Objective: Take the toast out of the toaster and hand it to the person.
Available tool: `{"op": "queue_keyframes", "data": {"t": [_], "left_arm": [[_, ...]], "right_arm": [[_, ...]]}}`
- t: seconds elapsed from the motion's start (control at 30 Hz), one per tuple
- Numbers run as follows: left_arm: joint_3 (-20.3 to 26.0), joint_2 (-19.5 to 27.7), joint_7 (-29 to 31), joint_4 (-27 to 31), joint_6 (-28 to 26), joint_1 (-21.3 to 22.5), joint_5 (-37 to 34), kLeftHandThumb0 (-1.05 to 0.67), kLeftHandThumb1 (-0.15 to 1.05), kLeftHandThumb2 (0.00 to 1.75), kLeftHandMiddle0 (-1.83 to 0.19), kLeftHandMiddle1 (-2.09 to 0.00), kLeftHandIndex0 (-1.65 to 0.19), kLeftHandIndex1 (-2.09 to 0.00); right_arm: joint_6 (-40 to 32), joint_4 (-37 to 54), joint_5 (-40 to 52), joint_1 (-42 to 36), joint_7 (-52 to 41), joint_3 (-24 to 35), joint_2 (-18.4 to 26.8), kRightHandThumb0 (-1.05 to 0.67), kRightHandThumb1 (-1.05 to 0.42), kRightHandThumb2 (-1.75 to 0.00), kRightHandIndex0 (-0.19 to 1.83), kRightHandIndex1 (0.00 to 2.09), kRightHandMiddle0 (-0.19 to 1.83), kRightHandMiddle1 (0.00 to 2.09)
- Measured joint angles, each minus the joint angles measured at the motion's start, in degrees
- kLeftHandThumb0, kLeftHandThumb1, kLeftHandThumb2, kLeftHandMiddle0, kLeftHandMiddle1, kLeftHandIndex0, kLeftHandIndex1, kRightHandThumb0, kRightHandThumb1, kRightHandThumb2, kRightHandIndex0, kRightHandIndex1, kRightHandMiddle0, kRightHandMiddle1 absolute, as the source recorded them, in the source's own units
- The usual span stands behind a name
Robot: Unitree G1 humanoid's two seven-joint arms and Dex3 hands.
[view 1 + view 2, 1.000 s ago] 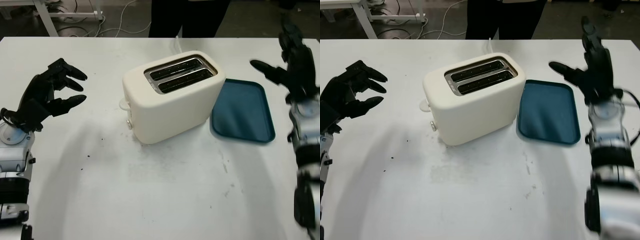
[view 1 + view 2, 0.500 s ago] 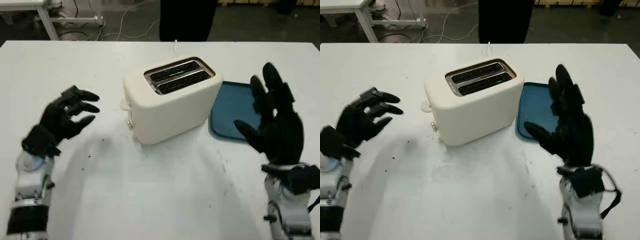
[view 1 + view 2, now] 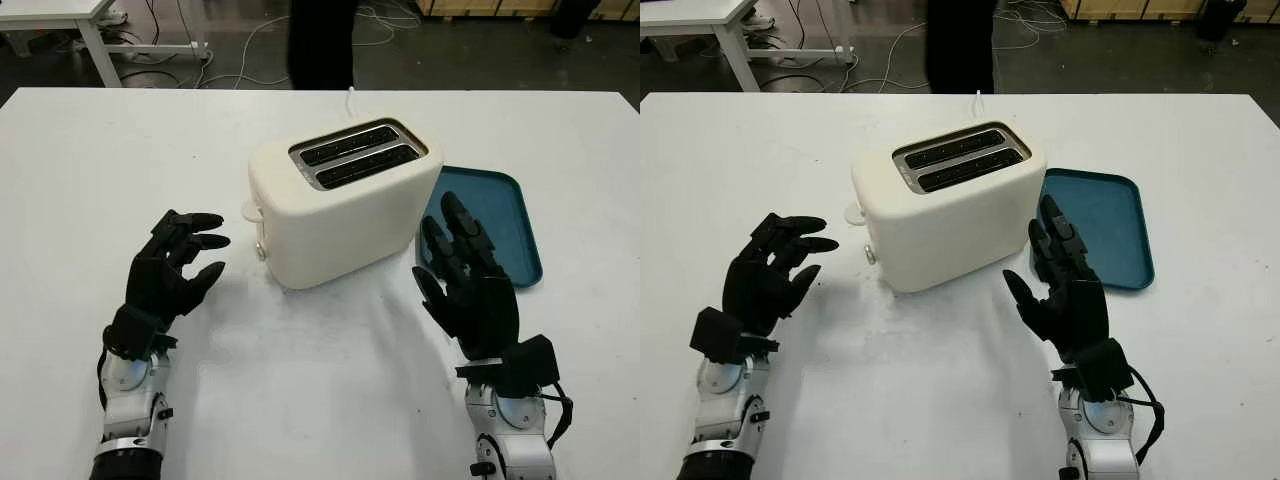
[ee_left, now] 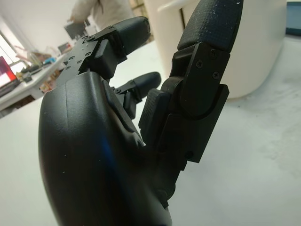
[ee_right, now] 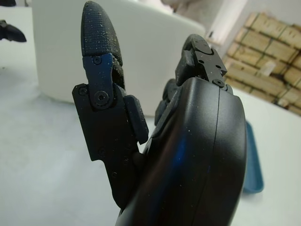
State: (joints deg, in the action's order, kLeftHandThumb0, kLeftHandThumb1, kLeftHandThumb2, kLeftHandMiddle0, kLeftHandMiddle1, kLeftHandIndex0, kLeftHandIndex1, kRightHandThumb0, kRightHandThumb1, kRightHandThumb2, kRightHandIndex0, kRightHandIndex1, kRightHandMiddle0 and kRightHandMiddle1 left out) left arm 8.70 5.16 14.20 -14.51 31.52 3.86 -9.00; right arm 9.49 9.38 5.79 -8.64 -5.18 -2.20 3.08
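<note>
left hand (image 3: 170, 275): open, holding nothing, raised over the table to the left of the toaster, well apart from it; palm turned toward the toaster, fingers (image 3: 200, 220) pointing toward its lever side.
right hand (image 3: 468, 285): open, holding nothing, raised near the toaster's right front corner, not touching it; in the eye views its fingertips overlap the near left edge of the tray.
toaster (image 3: 340, 205): cream, two slots, standing upright mid-table, turned at an angle; a small lever tab (image 3: 247, 208) sticks out on its left end with a round knob below it.
slots (image 3: 357, 160): both look dark inside; nothing rises above the rim.
toast: cannot tell whether any sits down in the slots; none shows above the toaster, on the tray or in either hand.
tray (image 3: 505, 225): teal, flat on the table, just beside the toaster's right end; nothing lies on its bare surface.
table (image 3: 90, 160): white, with a few dark specks and scuffs in front of the toaster.
cord (image 3: 352, 95): white, runs from behind the toaster toward the far table edge.
person (image 3: 320, 45): dark legs standing on the floor beyond the far edge of the table, behind the toaster; hands not seen.
</note>
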Motion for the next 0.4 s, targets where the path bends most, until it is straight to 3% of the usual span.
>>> {"op": "queue_keyframes", "data": {"t": [0.4], "left_arm": [[-0.03,0.02,-0.02,-2.02,2.66,0.42,0.10,-1.05,0.92,0.06,-0.25,-1.22,-0.30,-1.09]], "right_arm": [[-2.23,-0.30,-1.60,0.05,0.71,0.06,-0.86,-0.85,-0.92,-0.28,0.10,0.00,0.10,0.00]]}}
